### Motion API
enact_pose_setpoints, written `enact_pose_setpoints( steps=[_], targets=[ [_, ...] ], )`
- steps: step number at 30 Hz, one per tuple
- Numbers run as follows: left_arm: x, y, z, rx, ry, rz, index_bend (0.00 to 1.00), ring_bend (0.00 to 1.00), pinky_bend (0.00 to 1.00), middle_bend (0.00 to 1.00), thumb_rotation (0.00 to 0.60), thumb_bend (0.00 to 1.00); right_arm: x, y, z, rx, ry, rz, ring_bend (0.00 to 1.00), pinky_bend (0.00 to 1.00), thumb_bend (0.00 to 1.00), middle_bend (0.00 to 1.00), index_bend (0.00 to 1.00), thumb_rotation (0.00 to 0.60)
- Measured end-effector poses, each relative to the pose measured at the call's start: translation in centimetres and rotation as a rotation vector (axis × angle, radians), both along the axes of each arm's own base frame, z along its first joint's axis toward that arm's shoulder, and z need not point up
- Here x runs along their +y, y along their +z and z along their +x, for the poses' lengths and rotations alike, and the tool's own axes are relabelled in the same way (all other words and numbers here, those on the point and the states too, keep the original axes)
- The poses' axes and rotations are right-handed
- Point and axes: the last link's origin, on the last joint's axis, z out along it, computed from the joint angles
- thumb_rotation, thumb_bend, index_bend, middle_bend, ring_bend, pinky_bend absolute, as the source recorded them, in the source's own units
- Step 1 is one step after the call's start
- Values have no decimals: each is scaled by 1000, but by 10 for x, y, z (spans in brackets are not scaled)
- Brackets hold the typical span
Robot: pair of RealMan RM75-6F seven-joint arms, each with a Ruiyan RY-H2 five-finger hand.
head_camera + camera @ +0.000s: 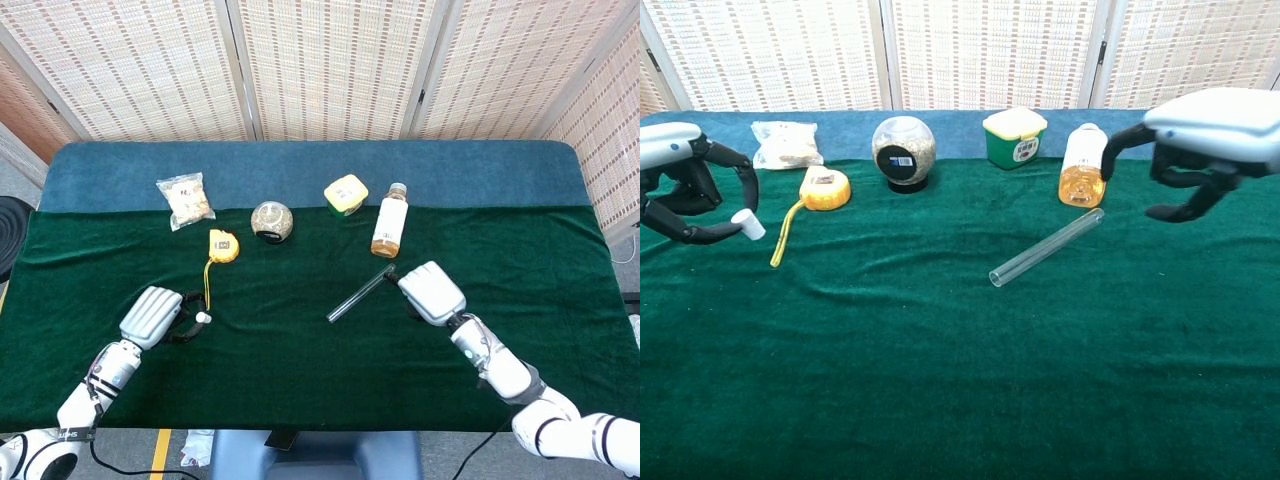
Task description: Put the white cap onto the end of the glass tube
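Green velvet cloth covers the near part of my table, with a blue strip along the far edge and woven screens behind it. At near left, my left hand pinches the white cap at its fingertips, raised above the cloth. Right of centre, my right hand hangs above the cloth with its dark fingers curled but apart, holding nothing; in the head view it sits just beside the far end of the glass tube. That tube lies flat on the green cloth near the middle, running diagonally from near left to far right, its near end open. Farther back, a yellow tape measure with its strap trailing toward me lies at left. Along the far line stand a round jar, a green tub with a yellow lid and a bottle of amber drink, lying down. A small snack packet rests on the blue strip, far left
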Motion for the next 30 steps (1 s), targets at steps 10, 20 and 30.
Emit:
enact_pose_setpoints(
  steps=[10, 20, 30],
  targets=[
    [2, 0, -3, -6, 16, -4, 590, 911, 812, 1000, 600, 525, -29, -46, 16, 94, 8, 39, 1000, 1000, 383, 986, 389, 600],
    [2, -2, -8, -7, 36, -6, 589, 910, 812, 1000, 600, 525, -40, -73, 23, 143, 14, 60, 1000, 1000, 383, 986, 400, 600],
    [1, -1, -10, -15, 43, -3, 588, 910, 812, 1000, 600, 523, -44, -88, 25, 193, 33, 62, 1000, 1000, 383, 986, 422, 600]
  ],
)
